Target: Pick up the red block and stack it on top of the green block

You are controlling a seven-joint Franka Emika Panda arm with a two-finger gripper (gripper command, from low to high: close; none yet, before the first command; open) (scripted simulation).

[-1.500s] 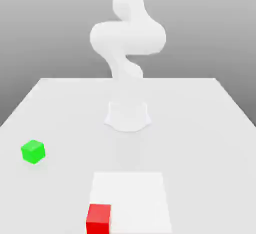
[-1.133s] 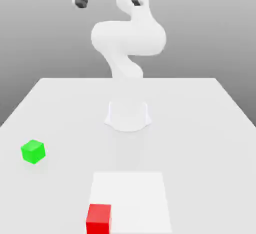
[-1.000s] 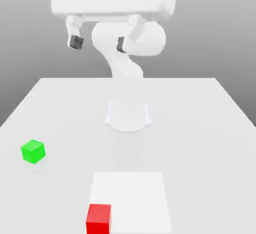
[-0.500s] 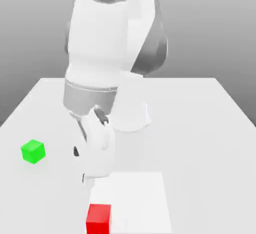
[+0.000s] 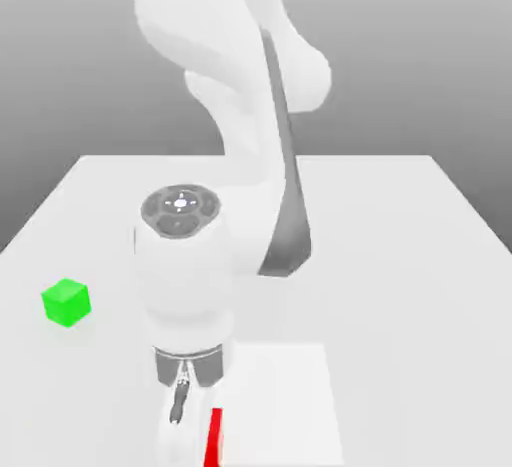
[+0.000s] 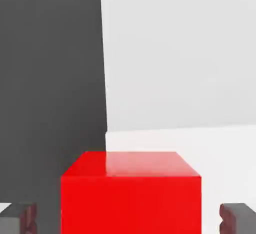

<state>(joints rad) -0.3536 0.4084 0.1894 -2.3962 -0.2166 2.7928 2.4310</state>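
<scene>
The red block (image 6: 131, 198) sits between my two dark fingers (image 6: 17, 218), one at each of its sides. My gripper (image 6: 128, 220) is open around it. In the exterior view the hand has come straight down at the table's near edge. There the gripper (image 5: 195, 445) covers most of the red block (image 5: 214, 440), leaving a thin red strip visible. The green block (image 5: 66, 302) stands alone on the table toward the exterior view's left, well away from the hand.
A brighter white square patch (image 5: 285, 395) lies on the white table (image 5: 400, 255) under and beside the red block. The arm's base and bent links (image 5: 270, 215) rise behind the hand at the table's middle.
The arm swung down from high above the table to the red block at the near edge. The fingers, wide apart a second ago, are still open around the block.
</scene>
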